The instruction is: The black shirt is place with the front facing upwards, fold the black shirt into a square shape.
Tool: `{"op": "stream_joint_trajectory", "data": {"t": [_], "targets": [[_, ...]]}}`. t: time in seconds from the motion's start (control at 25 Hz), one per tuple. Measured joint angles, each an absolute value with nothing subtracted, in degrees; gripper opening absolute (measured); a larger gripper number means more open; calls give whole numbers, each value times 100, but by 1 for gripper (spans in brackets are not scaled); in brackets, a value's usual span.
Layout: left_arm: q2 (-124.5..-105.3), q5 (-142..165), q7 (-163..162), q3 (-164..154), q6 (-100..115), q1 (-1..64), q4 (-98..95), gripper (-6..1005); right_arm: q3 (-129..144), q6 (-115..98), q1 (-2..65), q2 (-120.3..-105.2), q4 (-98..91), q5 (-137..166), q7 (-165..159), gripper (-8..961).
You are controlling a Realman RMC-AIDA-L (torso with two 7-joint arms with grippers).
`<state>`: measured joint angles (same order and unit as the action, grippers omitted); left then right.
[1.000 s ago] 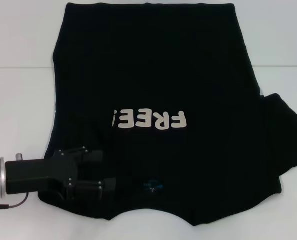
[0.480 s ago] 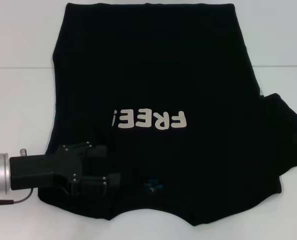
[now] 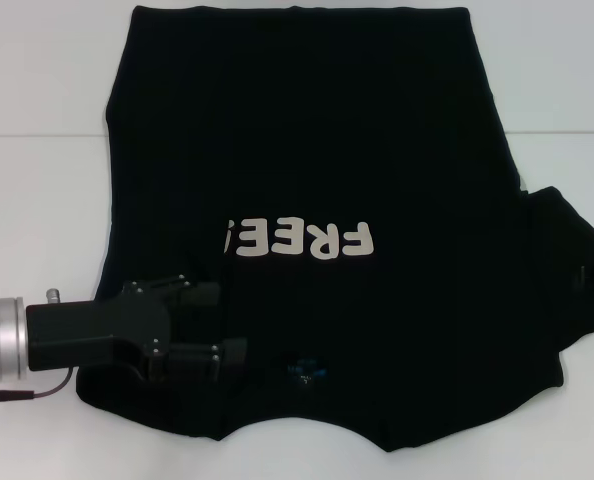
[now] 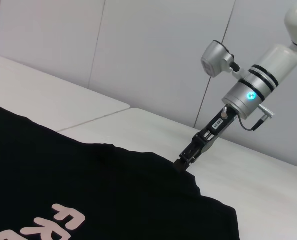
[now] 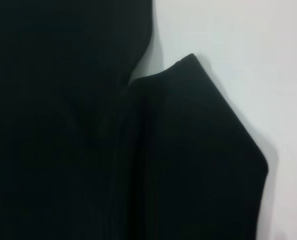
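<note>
The right pincer is at work: the left pincer (image 3: 209, 325), spread, hangs almost still over the black shirt (image 3: 307, 130), which lies flat on the bench (image 3: 37, 200); the right pincer (image 4: 186, 159) has come down to the sleeve edge, grip indiscernible.
</note>
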<state>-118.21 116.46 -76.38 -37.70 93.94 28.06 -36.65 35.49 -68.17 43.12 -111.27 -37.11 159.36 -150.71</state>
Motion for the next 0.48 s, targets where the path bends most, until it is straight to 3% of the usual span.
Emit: {"op": "stream_joint_trajectory", "data": {"t": [0.48], "targets": [[-11820, 11645, -7651, -3761, 9328, 2839, -3665, 920, 3570, -6837, 4429, -11132, -3595, 15956, -15049, 754]]}}
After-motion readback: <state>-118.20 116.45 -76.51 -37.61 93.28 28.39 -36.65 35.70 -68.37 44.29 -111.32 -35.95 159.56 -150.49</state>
